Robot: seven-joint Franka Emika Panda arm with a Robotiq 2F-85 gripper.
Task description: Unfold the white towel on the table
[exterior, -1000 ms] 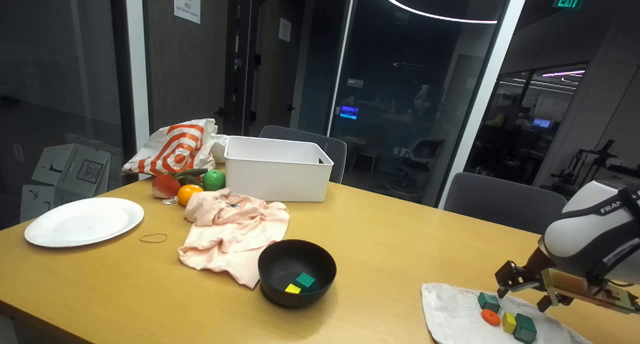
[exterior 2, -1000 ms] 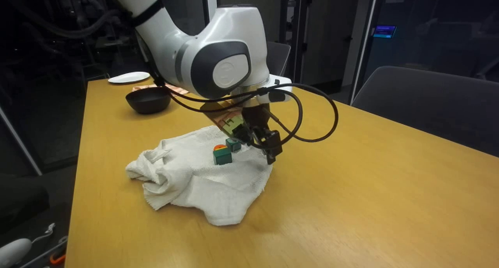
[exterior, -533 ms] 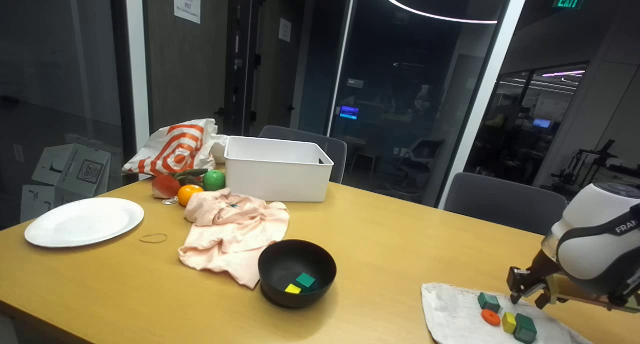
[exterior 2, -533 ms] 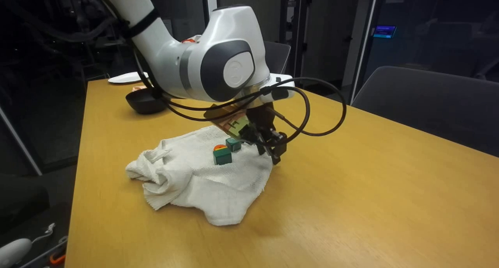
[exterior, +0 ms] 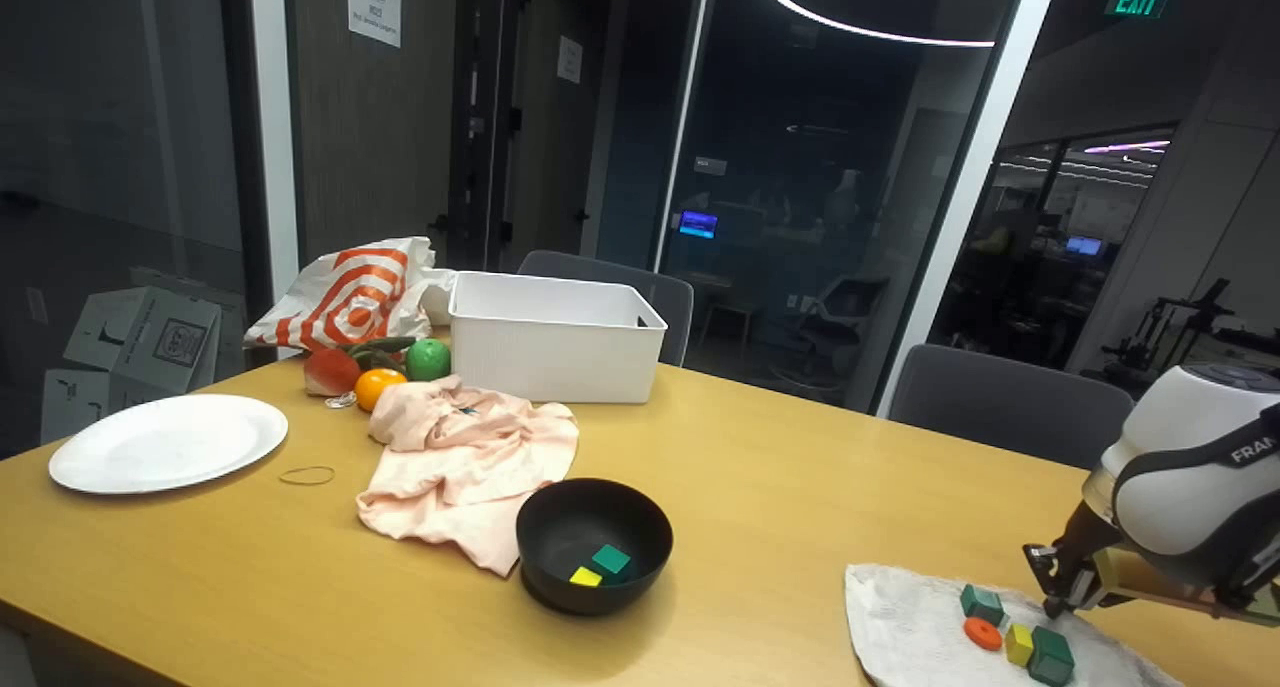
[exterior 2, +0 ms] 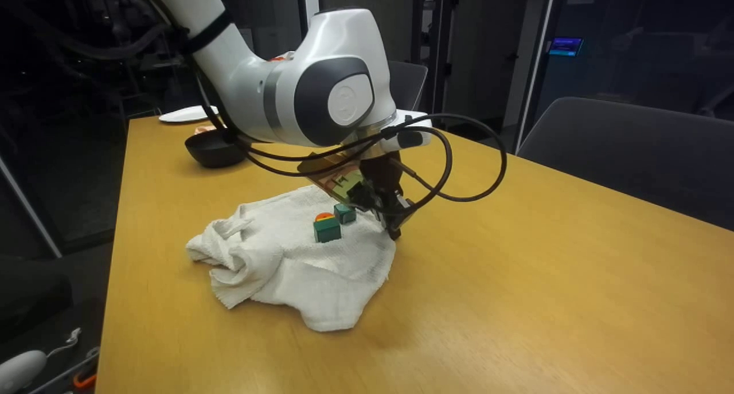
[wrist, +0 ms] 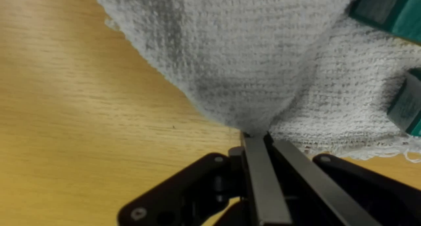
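Note:
The white towel (exterior 2: 338, 291) lies on the table, bunched up at one end and flatter elsewhere. In the wrist view its edge gathers into a fold (wrist: 250, 97) that runs between my fingertips. My gripper (wrist: 258, 134) is shut on that fold, down at the table surface. In both exterior views the gripper (exterior 2: 393, 233) is at the towel's rim, beside a green block (exterior 2: 344, 213). Resting on the towel are another green block (exterior: 1051, 655), a yellow block (exterior: 1019, 644) and an orange ring (exterior: 982, 634). Part of the towel falls outside an exterior view.
A black bowl (exterior: 545, 552) holding green and yellow pieces stands on the wooden table (exterior: 760, 527). Beyond it are a pink cloth (exterior: 470, 467), a white bin (exterior: 555, 362), toy fruit and a white plate (exterior: 170, 445). Chairs (exterior 2: 631, 147) line the table.
My gripper moved a little away from the blocks, then its fingers came together on the towel's edge. That edge has been drawn in slightly, and the nearest green block shifted a touch.

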